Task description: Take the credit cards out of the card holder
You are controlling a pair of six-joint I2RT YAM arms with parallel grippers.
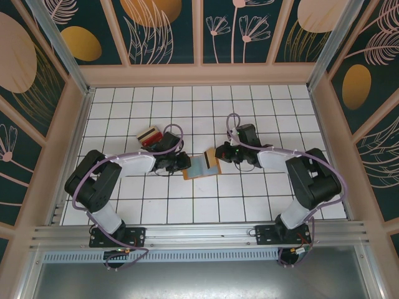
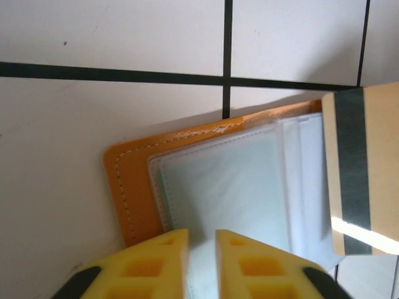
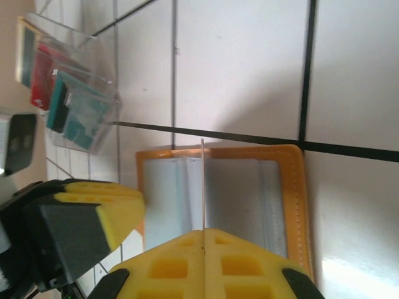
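The card holder (image 1: 197,168) lies open on the white tiles between the two arms, orange-brown with grey-blue clear pockets (image 2: 230,187). My right gripper (image 3: 204,232) is shut on a tan credit card (image 1: 212,161) with a dark stripe (image 2: 354,180), held on edge just above the holder (image 3: 287,187); the right wrist view shows that card as a thin line (image 3: 202,187). My left gripper (image 2: 201,233) hovers at the holder's left half, its jaws a narrow gap apart over a clear pocket leaf. From above it sits at the holder's left edge (image 1: 181,163).
A clear plastic box (image 3: 93,118) behind the left gripper holds red, teal and tan cards (image 1: 149,135). Framed walls close in the tiled floor on three sides. The left finger (image 3: 106,215) stands close beside the right gripper.
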